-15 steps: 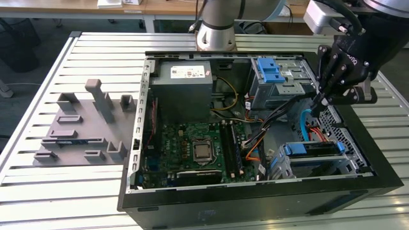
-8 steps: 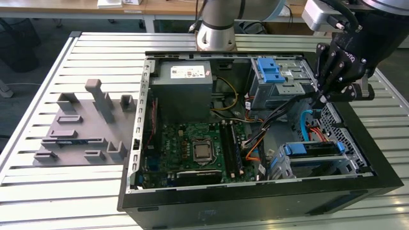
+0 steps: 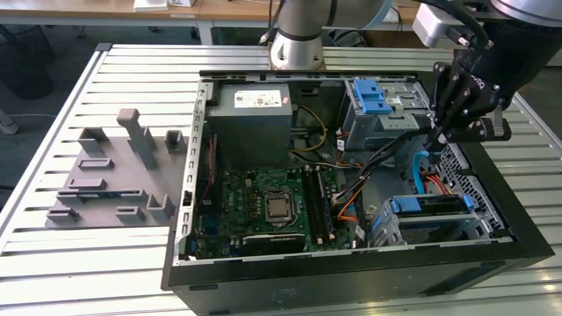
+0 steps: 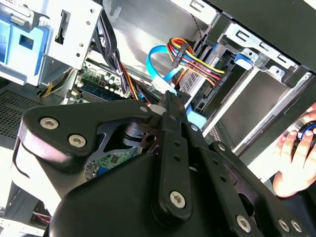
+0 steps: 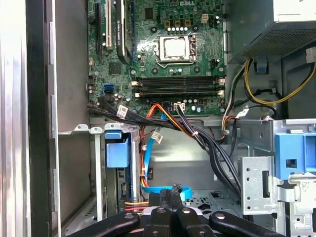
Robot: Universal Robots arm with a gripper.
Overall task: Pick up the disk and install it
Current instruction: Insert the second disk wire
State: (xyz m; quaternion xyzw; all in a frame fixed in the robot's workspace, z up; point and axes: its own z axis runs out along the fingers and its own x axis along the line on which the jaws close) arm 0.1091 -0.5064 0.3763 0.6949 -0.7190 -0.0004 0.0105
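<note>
The disk [image 3: 427, 205], with blue side rails, sits inside the lower metal drive cage [image 3: 478, 227] at the case's corner on the exterior view's right. In the first wrist view its blue rail end [image 5: 117, 150] shows in the cage slot. My black gripper [image 3: 441, 137] hangs over the case's edge on that same side, above and behind the cage and apart from the disk. Its fingers meet at the tips in both wrist views, with nothing between them [image 4: 170, 97] [image 5: 168, 196]. A blue data cable [image 5: 165, 190] curls just below the fingertips.
The open computer case [image 3: 351, 283] lies on a slatted table [image 3: 52, 263]. Inside are the motherboard [image 3: 263, 204], a grey power-supply box [image 3: 255, 112], a blue latch [image 3: 372, 99] and loose cable bundles [image 4: 197, 61]. A grey fixture tray [image 3: 114, 178] stands at the exterior view's left. A person's hand [image 4: 294, 153] rests outside the case.
</note>
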